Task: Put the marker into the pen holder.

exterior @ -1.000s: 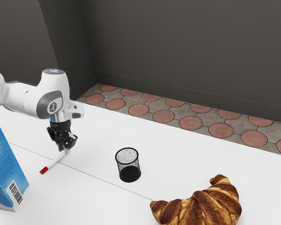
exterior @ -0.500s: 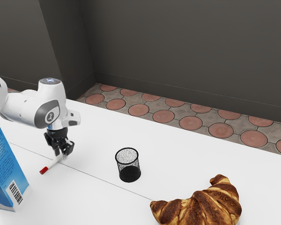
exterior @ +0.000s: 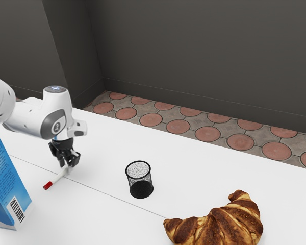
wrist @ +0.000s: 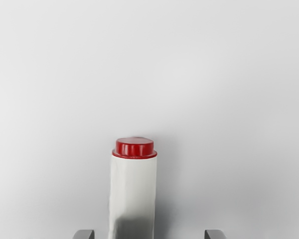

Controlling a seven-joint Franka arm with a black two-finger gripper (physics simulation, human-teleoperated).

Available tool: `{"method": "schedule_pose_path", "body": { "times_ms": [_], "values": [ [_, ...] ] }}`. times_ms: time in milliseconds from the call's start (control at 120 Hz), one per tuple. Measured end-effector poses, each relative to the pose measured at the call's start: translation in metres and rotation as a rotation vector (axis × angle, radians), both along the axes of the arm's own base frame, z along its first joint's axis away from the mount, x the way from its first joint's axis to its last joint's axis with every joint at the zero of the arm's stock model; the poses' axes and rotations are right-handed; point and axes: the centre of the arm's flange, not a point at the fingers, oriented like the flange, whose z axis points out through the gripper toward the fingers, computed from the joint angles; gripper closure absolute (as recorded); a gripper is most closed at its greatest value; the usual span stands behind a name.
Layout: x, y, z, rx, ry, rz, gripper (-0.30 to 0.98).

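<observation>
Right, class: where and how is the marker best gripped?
Probably by the middle of its white barrel, the open claw coming straight down, one finger along each long side: the marker is slim and straight, and lies flat on the table.

Blue carton [exterior: 4,178] upright at the exterior view's left, now across the white table [exterior: 107,145] to a golden-brown croissant [exterior: 222,224], and beyond, patterned floor [exterior: 208,133], dark wall [exterior: 204,56]!

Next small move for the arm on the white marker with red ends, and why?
I'd probably close the gripper now. The wrist view shows open fingers on either side of the white, red-ended marker, with gaps both ways. It lies nearer one finger, so closing may nudge it. The black mesh pen holder can wait.
</observation>
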Motion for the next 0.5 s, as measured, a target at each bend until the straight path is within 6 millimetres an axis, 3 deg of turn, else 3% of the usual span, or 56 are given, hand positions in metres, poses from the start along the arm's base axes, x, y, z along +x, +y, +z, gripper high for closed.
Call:
{"method": "schedule_pose_path", "body": {
  "times_ms": [500],
  "values": [
    [0.001, 0.006, -0.012, -0.008, 0.005, -0.05, 0.46]
  ]
}}
